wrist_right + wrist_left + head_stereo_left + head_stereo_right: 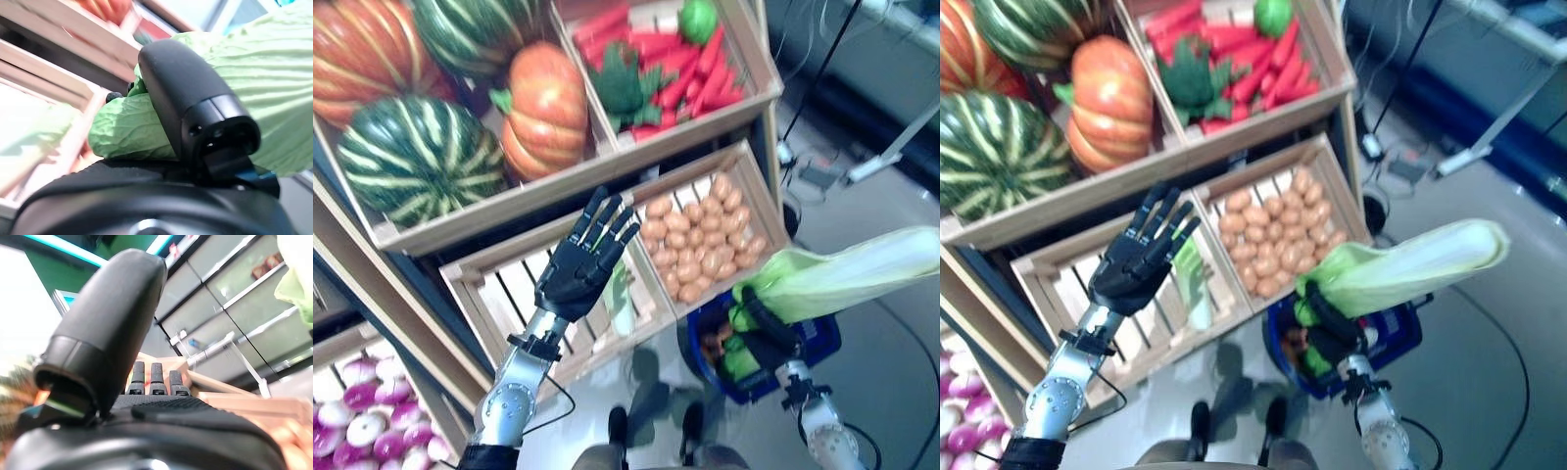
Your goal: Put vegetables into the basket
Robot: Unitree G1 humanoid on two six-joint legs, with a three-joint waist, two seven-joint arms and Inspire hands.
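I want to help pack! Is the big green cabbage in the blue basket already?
Not yet. The right hand grips the cabbage above the blue basket, its white stalk end sticking out sideways.

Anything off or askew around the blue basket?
Yes. The long pale-green cabbage in the right hand sticks out sideways past the blue plastic basket, not inside it. The left hand is open, holding nothing.
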